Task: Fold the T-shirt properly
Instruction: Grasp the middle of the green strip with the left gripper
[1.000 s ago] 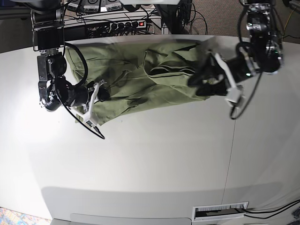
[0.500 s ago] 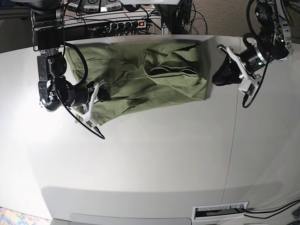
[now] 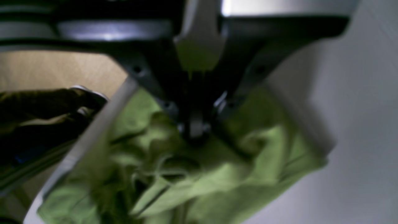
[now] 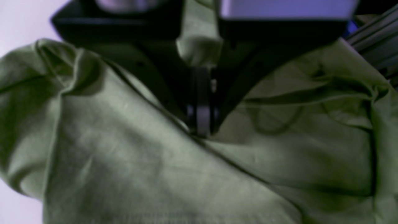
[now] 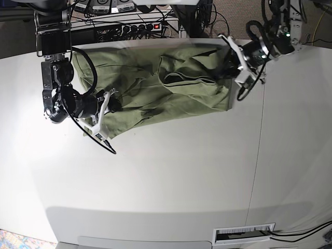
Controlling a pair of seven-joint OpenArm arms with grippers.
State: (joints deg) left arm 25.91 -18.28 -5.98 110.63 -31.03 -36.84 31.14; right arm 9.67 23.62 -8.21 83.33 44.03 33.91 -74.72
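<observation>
White desk (image 5: 166, 176), wide and bare toward the near side. Olive T-shirt (image 5: 155, 88) spread rumpled along the far edge. Right gripper (image 5: 110, 106) at one end, jaws clamped on T-shirt fabric. Left gripper (image 5: 228, 65) at the opposite end, jaws closed, pressed into the cloth.

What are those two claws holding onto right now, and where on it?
Both pinch the green T-shirt: the right gripper a fold near one end, the left gripper the cloth by the opposite edge.

White table (image 5: 166, 176), cluttered power strip (image 5: 136, 27) behind
</observation>
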